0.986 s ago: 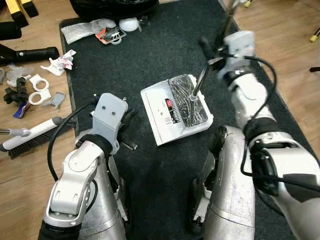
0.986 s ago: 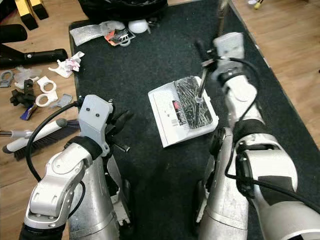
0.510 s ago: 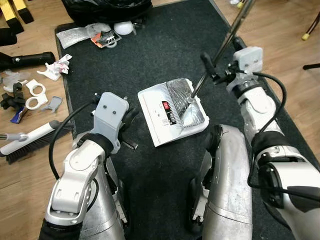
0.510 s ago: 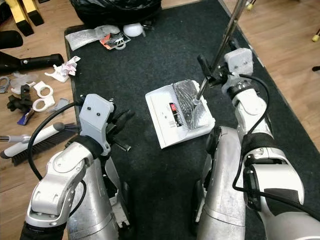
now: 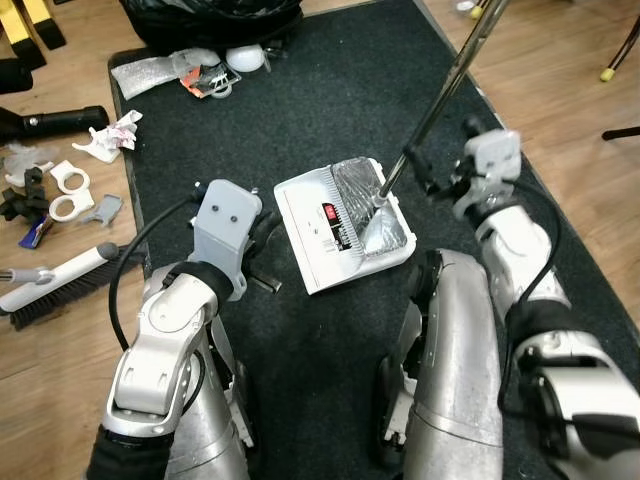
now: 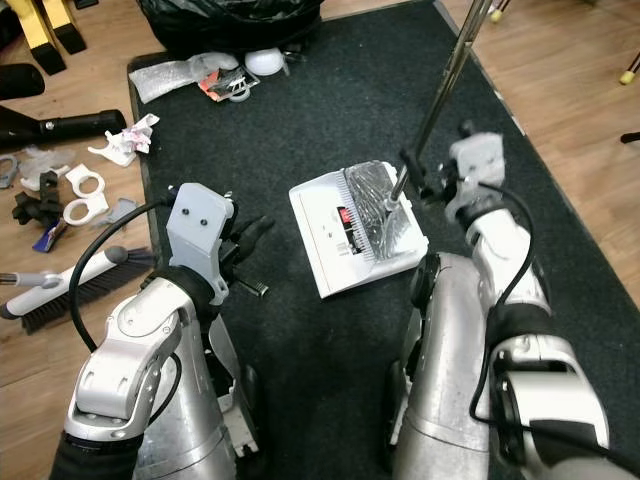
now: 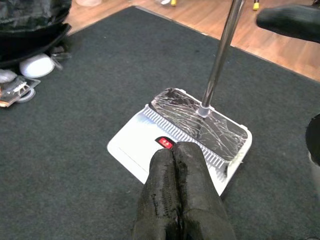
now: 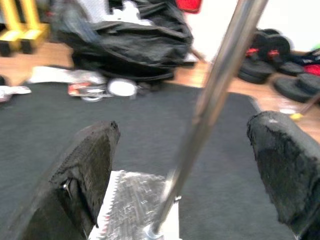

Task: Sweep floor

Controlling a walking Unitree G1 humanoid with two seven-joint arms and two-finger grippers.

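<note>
A white dustpan [image 5: 342, 224] lies flat on the dark rug [image 5: 330, 90], right in front of the robot's 2 silver legs. Crumpled shiny plastic [image 5: 365, 195] fills its back half, and a red label shows on the white part. A long metal handle [image 5: 440, 85] rises from the pan at a slant, leaning away toward the robot's right.

The right gripper [image 8: 185, 165] sits just beside that handle with its 2 black fingers [image 8: 90, 165] spread wide apart; the handle passes through the gap between them, and neither finger is pressed on it. The left gripper [image 7: 180, 185] hangs above the rug just left of the dustpan, its fingers pressed together with nothing between them.

On the wood floor [image 5: 60, 330] to the robot's left lies a brush [image 5: 55, 285] with a white handle and dark bristles. Further off are white rings [image 5: 65, 192] and scraps of paper [image 5: 115, 135]. At the rug's far end sit a black bag [image 5: 210, 15], a white bowl [image 5: 245, 58] and a clear plastic wrapper [image 5: 145, 70].
</note>
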